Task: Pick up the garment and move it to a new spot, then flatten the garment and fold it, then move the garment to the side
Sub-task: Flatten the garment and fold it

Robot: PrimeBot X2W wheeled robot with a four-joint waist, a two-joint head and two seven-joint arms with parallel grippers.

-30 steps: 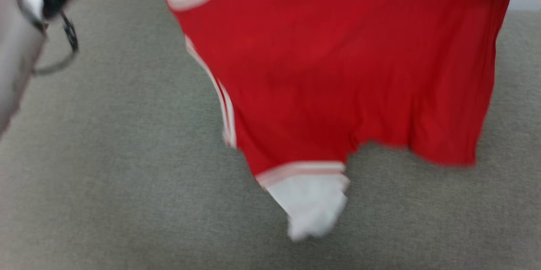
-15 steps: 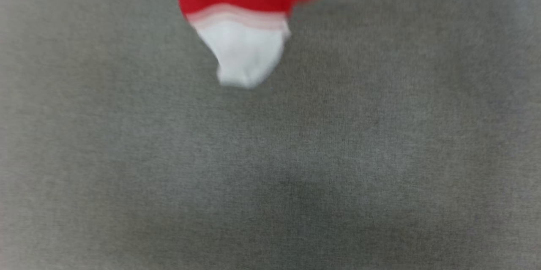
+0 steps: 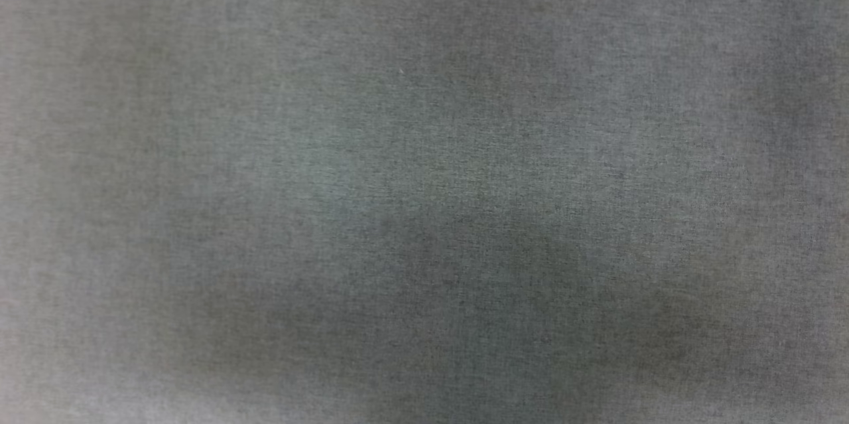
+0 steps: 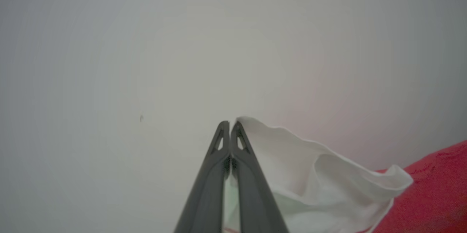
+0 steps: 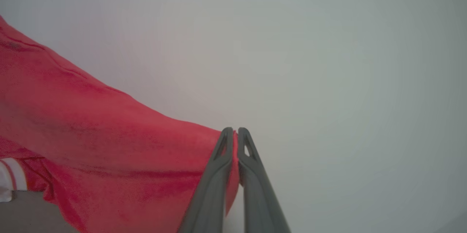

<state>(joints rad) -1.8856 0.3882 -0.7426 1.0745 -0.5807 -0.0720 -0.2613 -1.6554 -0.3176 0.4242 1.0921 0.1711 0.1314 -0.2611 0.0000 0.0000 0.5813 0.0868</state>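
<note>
At left, the left gripper (image 4: 230,123) is shown closed on a white sleeve edge of the garment (image 4: 321,178), the red body being seen at the lower right of the left wrist view. At right, the right gripper (image 5: 236,130) is clamped on a red edge of the same cloth, which is held aloft against a pale background (image 5: 328,43). A grey fabric surface (image 3: 424,185) is presented in the head view. The pick-up is judged done and the transfer under way; laying down, flattening, folding and setting aside are left.
</note>
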